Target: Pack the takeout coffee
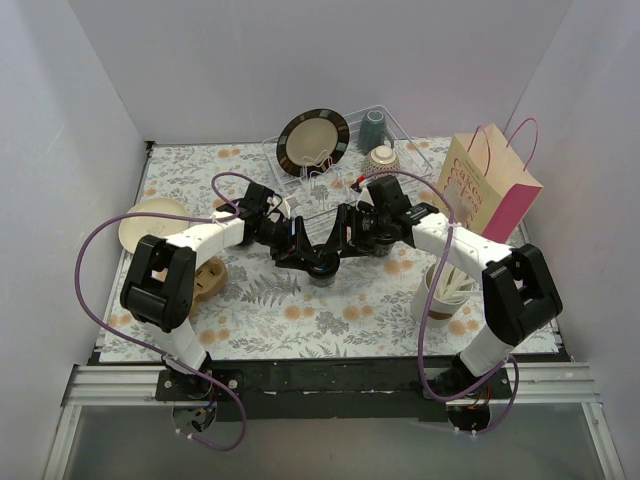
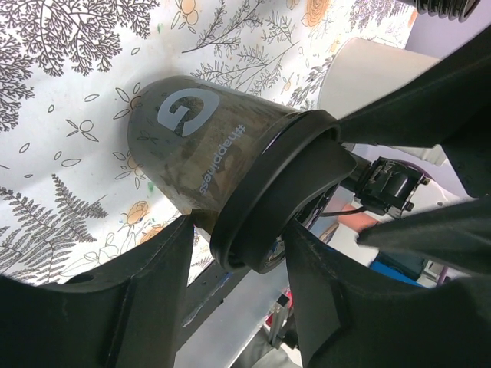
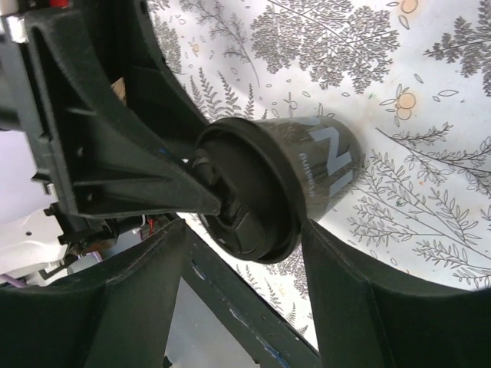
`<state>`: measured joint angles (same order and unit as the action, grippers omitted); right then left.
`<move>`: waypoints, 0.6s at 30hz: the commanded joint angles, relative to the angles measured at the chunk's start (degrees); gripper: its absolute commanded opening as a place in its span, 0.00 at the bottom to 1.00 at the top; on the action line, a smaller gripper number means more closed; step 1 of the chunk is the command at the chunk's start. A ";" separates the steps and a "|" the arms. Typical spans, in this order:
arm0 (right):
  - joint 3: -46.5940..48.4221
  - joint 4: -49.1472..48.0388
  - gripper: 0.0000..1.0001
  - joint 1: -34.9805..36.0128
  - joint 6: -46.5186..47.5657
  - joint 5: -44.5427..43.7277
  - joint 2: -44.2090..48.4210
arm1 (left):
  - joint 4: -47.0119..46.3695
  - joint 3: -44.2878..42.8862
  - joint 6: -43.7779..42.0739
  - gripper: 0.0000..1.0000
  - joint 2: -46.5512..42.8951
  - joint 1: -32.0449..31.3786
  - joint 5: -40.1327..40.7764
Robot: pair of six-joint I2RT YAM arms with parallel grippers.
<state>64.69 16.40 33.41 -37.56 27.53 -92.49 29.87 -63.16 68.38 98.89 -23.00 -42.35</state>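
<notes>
Left gripper [image 2: 239,227]: we find it clamped on the cup [image 2: 192,146] at the lid [image 2: 268,192], with one finger against each side.
Right gripper [image 3: 245,224]: we find its jaws spread and straddling the same lid from the opposite side. A sliver of light shows beside one finger, and it grips nothing.
Overlap: in the right wrist view one left finger crosses in front of the lid and the other passes behind it.
Cup: black and lidded, at the centre of the top view where the two arms meet, over the table [image 1: 300,320]. We cannot tell whether its base rests on the table.
Bag [image 1: 490,190]: upright at the upper right of the top view, well apart from the cup, handles up.
Step in hand: we judge the lid seated and the cup at a handover between the arms, ahead of bagging.
Next move: in our judgement the right arm, nearer the bag, should close on the cup body below the lid before the left lets go. The cup should travel upright and go down through the bag's mouth, clear of the handles.
</notes>
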 commanded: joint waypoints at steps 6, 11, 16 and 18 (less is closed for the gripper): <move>0.09 -2.34 0.64 0.78 0.38 -1.43 -3.22 | 6.08 3.48 -1.14 0.48 1.57 -0.29 12.73; 0.00 -1.64 0.63 1.31 1.52 -1.95 -4.02 | 5.82 3.83 -0.71 0.48 1.48 -0.29 12.82; -1.40 -1.29 0.61 1.66 2.23 -3.09 -4.19 | 5.29 4.27 -0.18 0.48 0.87 -0.29 12.82; -1.84 -1.46 0.57 1.66 2.32 -3.27 -4.28 | 5.20 4.27 -0.18 0.48 0.60 -0.29 12.47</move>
<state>64.20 15.51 34.65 -36.84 25.89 -96.73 29.52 -62.24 70.13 98.19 -23.00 -41.87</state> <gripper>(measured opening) 0.607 0.486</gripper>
